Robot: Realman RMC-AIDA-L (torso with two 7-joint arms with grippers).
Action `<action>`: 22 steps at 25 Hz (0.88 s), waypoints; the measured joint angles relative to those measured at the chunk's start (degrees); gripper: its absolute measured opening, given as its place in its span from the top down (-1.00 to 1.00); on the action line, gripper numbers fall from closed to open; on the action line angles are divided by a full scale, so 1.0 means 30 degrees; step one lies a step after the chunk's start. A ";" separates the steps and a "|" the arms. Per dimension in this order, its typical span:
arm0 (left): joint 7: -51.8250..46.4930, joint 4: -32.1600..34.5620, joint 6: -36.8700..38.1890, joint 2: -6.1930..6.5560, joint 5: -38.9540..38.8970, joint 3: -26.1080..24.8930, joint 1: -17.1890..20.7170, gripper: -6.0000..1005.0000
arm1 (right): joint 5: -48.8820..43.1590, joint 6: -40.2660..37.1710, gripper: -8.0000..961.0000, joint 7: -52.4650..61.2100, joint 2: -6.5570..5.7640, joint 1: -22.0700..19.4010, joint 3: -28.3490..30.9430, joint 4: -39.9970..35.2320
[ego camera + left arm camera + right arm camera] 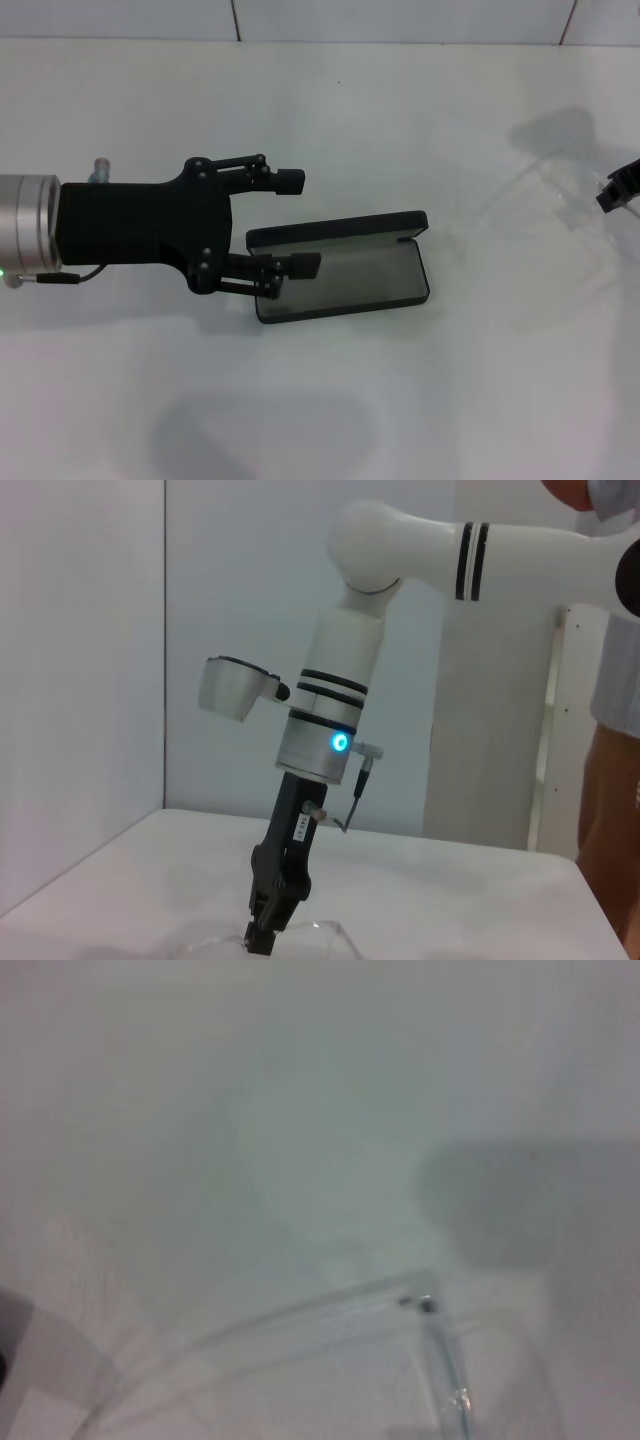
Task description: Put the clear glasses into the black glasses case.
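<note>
glasses [560, 205]: clear, on desk [330, 400] far right, at right hand [620, 188] | likely light, slick, scratchable; grip by frame | right hand's state: cannot tell | case [345, 270]: open, centre | left hand [298, 224]: spread, empty, over case's left end

A robot test lab, by its looks: a bare white table [420, 400] enclosed by plain white panel walls [80, 680], with a white robot arm [400, 540] working over it and a bystander [612, 780] alongside.
</note>
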 joint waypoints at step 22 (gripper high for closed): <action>0.0441 -0.0478 -0.0034 0.0053 -0.1688 -0.0180 0.0476 -0.72 | 0.3857 0.0075 0.85 -0.0996 0.0203 -0.3237 -0.0001 -0.4851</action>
